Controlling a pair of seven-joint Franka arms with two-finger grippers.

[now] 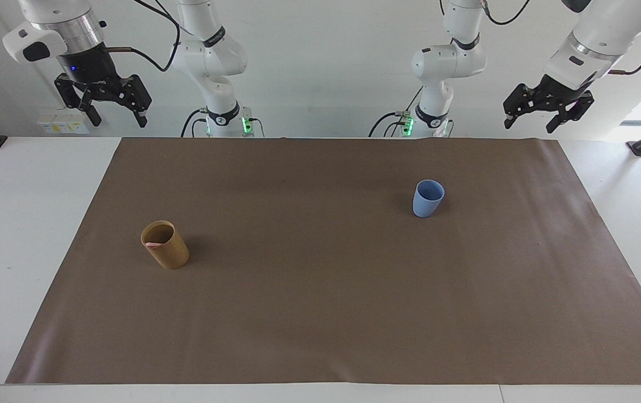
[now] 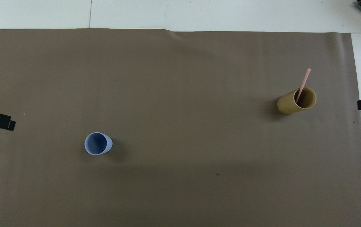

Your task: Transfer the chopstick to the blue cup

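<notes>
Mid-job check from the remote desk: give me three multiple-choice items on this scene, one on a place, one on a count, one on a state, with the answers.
1. Where is the chopstick?
A. In the bamboo cup
B. In the blue cup
C. Flat on the brown mat

2. How many cups stand on the mat?
A. One
B. Two
C. Three

3. What is the right gripper doing?
A. Gripping the chopstick
B. Hanging open in the air
C. Resting inside a cup

Answers: 1 A, its pink end sticks out of that cup's mouth. 2 B, one tan, one blue. 3 B, both it and the left gripper are raised, holding nothing.
</notes>
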